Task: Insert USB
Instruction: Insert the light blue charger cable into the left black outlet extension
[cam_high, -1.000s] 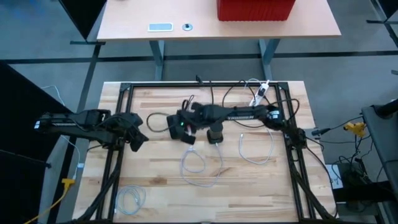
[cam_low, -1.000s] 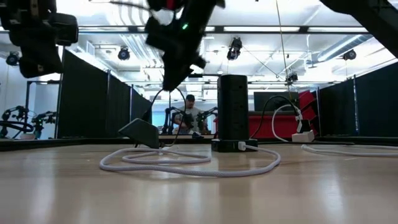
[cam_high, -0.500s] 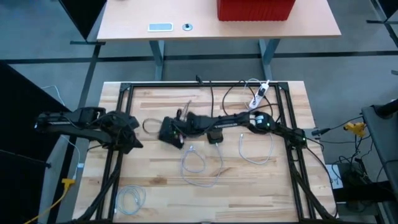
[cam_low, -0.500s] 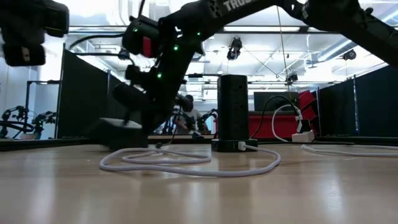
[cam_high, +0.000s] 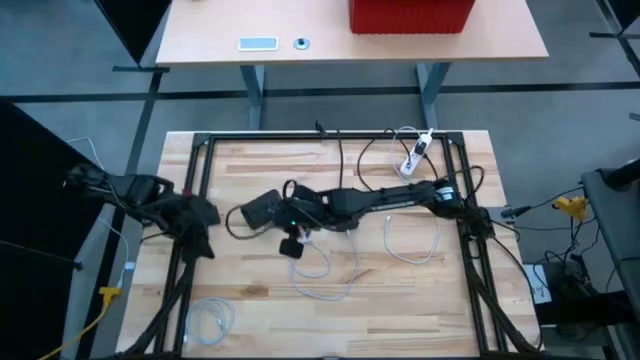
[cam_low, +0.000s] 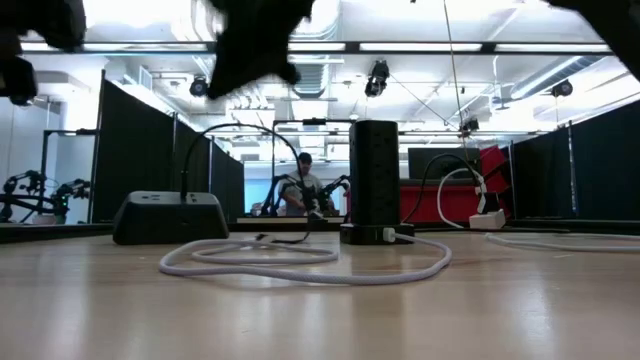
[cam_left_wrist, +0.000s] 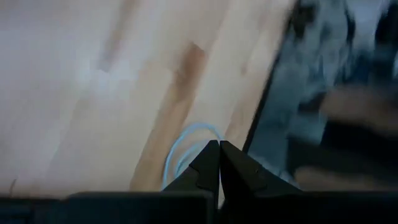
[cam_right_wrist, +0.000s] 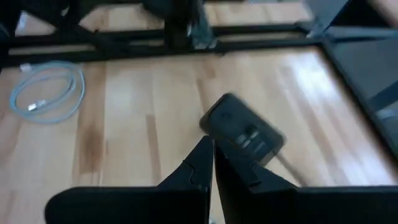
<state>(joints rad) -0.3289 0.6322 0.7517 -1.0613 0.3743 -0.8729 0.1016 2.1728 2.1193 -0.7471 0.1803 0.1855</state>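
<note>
A black charger block (cam_high: 262, 210) (cam_low: 168, 216) lies flat on the wooden table left of centre, with its black cord looping beside it. In the right wrist view the block (cam_right_wrist: 244, 132) lies just beyond my right gripper (cam_right_wrist: 212, 148), which is shut, empty and raised above it (cam_low: 250, 40). A white USB cable (cam_high: 320, 268) (cam_low: 300, 262) lies in loose loops near the middle. My left gripper (cam_left_wrist: 219, 148) (cam_high: 203, 238) hangs shut and empty at the table's left side, pointing down toward a coiled blue cable (cam_left_wrist: 189, 144).
A black tower power strip (cam_low: 375, 178) stands mid-table behind the white loops. A second white cable (cam_high: 410, 240) lies to its right, and a white power strip (cam_high: 415, 150) sits at the far right. The blue coil (cam_high: 210, 318) (cam_right_wrist: 46, 93) lies at the near left. A black frame (cam_high: 330, 136) rims the table.
My right gripper dipped to the charger block, went with it toward the table's left, then rose clear. The block, tilted a second ago, has slid left and now lies flat. My left gripper has drawn back toward the left edge and turned toward the near edge.
</note>
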